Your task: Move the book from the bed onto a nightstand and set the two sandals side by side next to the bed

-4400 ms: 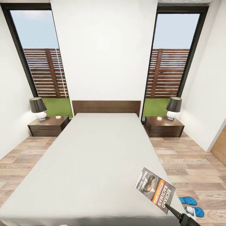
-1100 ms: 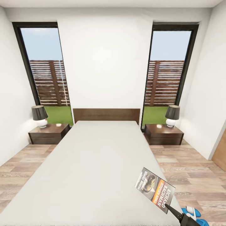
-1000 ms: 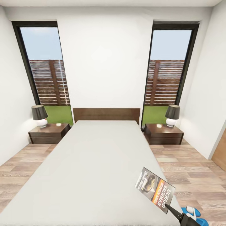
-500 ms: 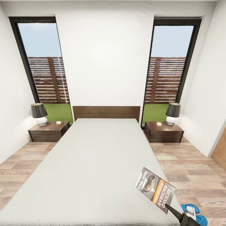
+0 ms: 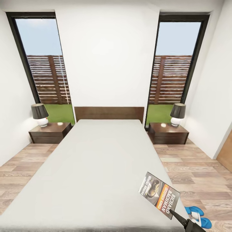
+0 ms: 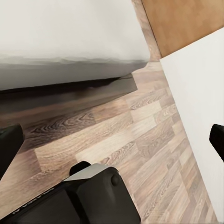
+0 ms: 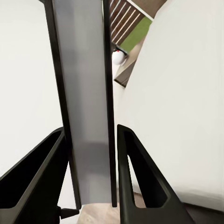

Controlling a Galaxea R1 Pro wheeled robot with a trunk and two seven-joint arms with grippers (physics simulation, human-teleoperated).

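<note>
Above bed point(image 5: 96, 167), book point(image 5: 159, 195) upright, tilted diagonally

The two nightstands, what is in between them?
In the head view, the bed lies between the left nightstand and the right nightstand, its headboard against the wall.

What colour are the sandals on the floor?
Bright blue sandals, with white showing at the straps; clearest in the head view.
</note>
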